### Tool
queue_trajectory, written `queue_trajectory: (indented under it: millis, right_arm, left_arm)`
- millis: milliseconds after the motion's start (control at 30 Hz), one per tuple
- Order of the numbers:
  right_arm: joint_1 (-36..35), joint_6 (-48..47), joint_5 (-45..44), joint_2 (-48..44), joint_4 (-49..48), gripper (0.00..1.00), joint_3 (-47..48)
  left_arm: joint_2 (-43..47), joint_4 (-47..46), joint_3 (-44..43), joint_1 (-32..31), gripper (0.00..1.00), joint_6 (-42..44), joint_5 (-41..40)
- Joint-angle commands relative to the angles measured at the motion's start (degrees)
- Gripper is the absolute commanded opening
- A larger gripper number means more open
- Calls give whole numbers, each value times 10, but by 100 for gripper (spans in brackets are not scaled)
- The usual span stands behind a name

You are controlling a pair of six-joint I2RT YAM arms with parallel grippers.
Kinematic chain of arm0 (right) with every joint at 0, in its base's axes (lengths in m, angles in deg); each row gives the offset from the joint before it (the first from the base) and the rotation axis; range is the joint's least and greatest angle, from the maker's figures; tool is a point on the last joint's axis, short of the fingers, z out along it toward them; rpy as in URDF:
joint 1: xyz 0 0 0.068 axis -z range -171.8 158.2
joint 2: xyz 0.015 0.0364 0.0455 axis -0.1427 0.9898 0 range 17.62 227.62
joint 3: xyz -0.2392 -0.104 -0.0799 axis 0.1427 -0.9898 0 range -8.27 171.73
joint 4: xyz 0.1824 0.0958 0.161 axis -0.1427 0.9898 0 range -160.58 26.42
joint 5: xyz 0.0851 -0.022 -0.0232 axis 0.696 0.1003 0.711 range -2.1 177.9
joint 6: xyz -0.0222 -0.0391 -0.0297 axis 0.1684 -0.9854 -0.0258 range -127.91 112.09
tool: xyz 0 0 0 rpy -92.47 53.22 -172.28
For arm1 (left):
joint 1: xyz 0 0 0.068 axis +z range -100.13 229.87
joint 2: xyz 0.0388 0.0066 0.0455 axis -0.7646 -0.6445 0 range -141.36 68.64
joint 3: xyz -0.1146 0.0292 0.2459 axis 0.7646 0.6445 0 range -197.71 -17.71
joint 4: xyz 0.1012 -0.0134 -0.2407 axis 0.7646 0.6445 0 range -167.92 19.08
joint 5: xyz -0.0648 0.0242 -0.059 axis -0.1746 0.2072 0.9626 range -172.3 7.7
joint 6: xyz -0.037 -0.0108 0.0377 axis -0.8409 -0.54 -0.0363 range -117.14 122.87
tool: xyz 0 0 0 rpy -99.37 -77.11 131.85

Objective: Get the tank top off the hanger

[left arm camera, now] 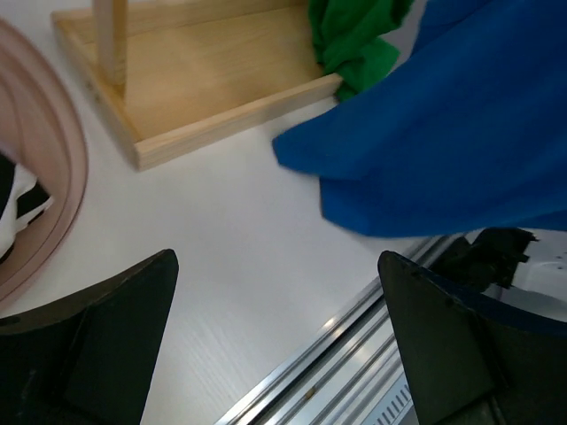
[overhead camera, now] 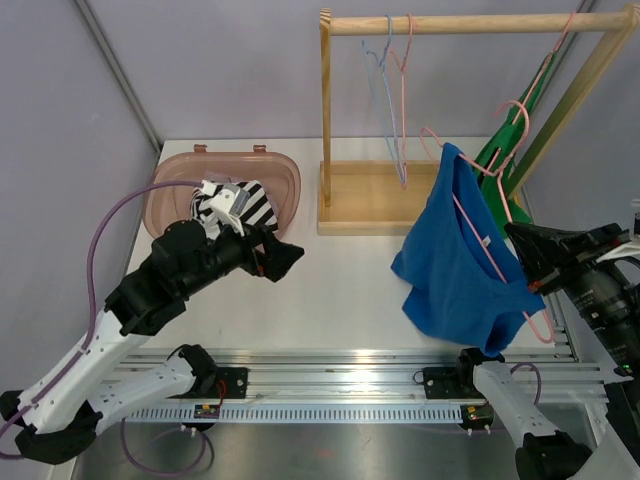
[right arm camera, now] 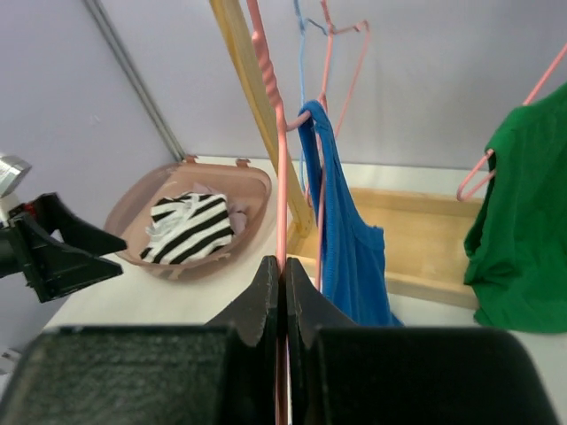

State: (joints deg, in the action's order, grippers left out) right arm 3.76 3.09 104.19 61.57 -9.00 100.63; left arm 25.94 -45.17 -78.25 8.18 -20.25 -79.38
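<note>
Tank top [overhead camera: 455, 260], limp blue, on thin hanger [right arm camera: 282, 195]

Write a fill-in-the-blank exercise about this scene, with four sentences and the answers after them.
The tank top on the pink hanger is ____ in colour.
The right end effector is ____ on that hanger.
The left end effector stands wide ____, holding nothing.
The striped cloth lies in the ____ basin.
Missing words: blue; shut; open; pink.

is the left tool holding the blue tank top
No, the left tool is open with nothing between its fingers, and the blue tank top lies apart from it.
</note>
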Motion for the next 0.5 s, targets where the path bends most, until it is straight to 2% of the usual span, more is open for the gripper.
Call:
queue_trajectory:
  millis: [0, 133, 267, 467]
  right_arm:
    - [0, 16, 51, 3, -1, 0, 36]
    - [0, 31, 171, 1, -24, 0, -2]
    - [0, 84, 310, -11, -117, 0, -86]
    - [0, 130, 347, -13, -187, 0, -159]
  left_arm:
    - [-17, -89, -58, -68, 99, -3, -54]
    - [-15, -148, -74, -128, 99, 12, -84]
    - [-30, -182, -90, -161, 99, 27, -113]
    - [-49, -227, -82, -189, 99, 32, -128]
